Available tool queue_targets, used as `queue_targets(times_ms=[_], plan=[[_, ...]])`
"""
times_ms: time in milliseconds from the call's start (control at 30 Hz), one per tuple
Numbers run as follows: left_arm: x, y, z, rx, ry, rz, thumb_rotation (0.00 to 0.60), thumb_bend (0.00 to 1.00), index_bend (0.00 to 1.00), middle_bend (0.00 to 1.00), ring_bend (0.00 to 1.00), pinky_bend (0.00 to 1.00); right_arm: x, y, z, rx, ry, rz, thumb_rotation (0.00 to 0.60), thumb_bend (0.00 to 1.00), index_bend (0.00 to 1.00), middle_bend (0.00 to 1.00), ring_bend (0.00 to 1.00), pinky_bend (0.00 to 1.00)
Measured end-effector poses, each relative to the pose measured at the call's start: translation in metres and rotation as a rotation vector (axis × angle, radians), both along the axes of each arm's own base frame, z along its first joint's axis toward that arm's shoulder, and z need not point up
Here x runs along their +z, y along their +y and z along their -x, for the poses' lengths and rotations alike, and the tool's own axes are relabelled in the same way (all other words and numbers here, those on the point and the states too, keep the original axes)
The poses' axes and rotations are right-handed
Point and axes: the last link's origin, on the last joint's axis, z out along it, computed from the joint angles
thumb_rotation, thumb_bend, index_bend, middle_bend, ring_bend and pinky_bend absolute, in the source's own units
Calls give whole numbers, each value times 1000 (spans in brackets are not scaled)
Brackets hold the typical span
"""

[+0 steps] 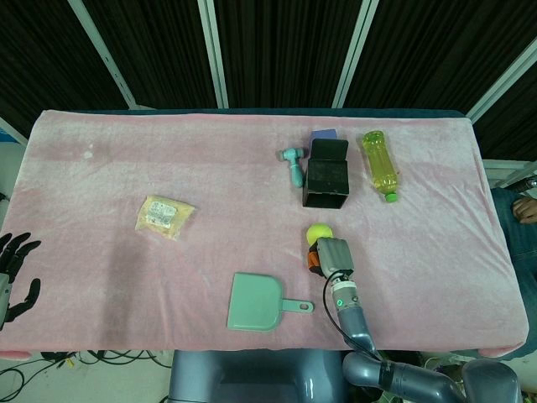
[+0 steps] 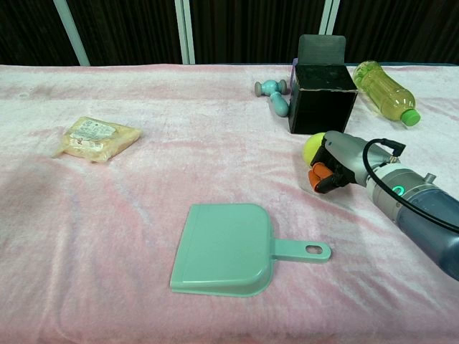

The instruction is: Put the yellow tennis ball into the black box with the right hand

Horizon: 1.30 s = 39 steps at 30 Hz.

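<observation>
The yellow tennis ball (image 1: pixel 319 233) (image 2: pixel 313 147) shows only as a crescent at the far-left side of my right hand (image 1: pixel 332 254) (image 2: pixel 338 163). That hand's grey back covers most of the ball and its orange-tipped fingers (image 2: pixel 319 178) curl in beneath it, gripping it. The black box (image 1: pixel 327 175) (image 2: pixel 321 100) stands open-topped a short way beyond, with the ball just in front of its lower right corner in the chest view. My left hand (image 1: pixel 13 269) hangs off the table's left edge, fingers spread, holding nothing.
A green dustpan (image 1: pixel 258 301) (image 2: pixel 229 249) lies near the front edge, left of my right arm. A teal toy dumbbell (image 1: pixel 293 164) sits left of the box, a yellow-green bottle (image 1: pixel 379 164) lies to its right, and a snack packet (image 1: pixel 164 216) is at mid left.
</observation>
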Motion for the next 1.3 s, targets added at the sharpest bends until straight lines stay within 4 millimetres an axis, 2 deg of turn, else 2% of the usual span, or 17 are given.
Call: queue_targets(times_ms=[367,633,1033,1300], plan=[[2,0,0,6,-4,-14,600,482,178,104,36,75,-8,-34,6,-25,39,27,600,747,1000,1000,1000,1000],[2,1,1,17,-9,-16,600,482,177,104,35,75,-1,-73,6,-46,37,80,600,748,1000,1000,1000,1000],[2,2,1,25,-10,-26,600,483,178,104,35,75,1,-97,11,-79,42,82,600,749,1000,1000,1000,1000],[1,4,1,32,-11,-28,600,483,178,104,36,75,-6,-101,10,-95,20,84,600,749,1000,1000,1000,1000]])
